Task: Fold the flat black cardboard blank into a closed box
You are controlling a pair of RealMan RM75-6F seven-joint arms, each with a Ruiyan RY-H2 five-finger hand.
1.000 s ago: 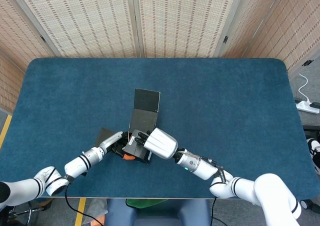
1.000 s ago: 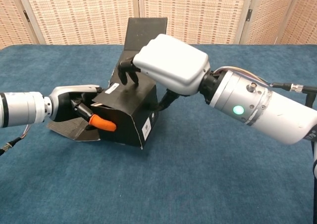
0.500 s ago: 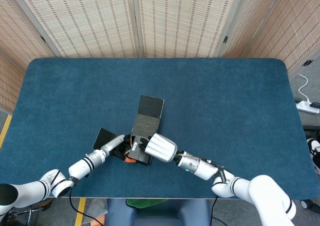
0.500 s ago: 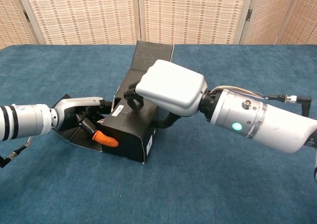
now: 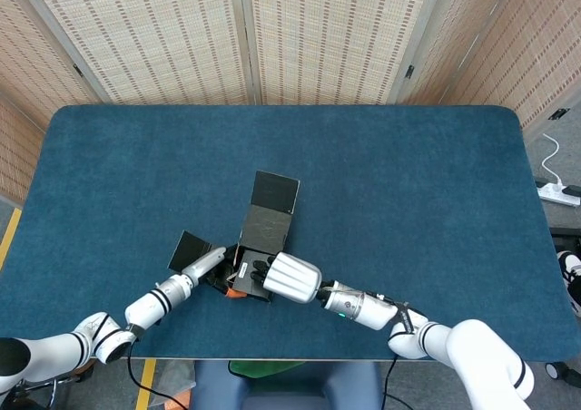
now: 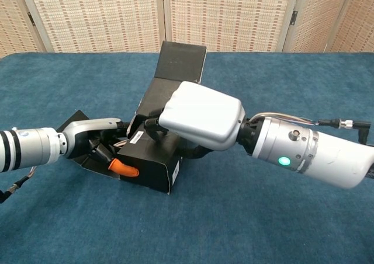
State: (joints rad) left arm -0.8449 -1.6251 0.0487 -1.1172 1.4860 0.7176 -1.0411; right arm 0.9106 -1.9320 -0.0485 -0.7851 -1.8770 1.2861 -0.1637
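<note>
My right hand [image 6: 201, 115] presses atop the box [image 6: 153, 167]; my left hand [image 6: 96, 141] reaches into its open left end. Lid panel [image 6: 181, 62] extends away, far side.

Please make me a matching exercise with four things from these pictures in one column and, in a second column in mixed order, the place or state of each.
Things:
1. left hand
2. right hand
3. black cardboard lid flap
4. blue felt-covered table

Places or states:
A. stands open behind the black cardboard box
B. lies on top of the box
C. reaches into the box's open side end
D. carries the box

Pairs: 1-C, 2-B, 3-A, 4-D
</note>
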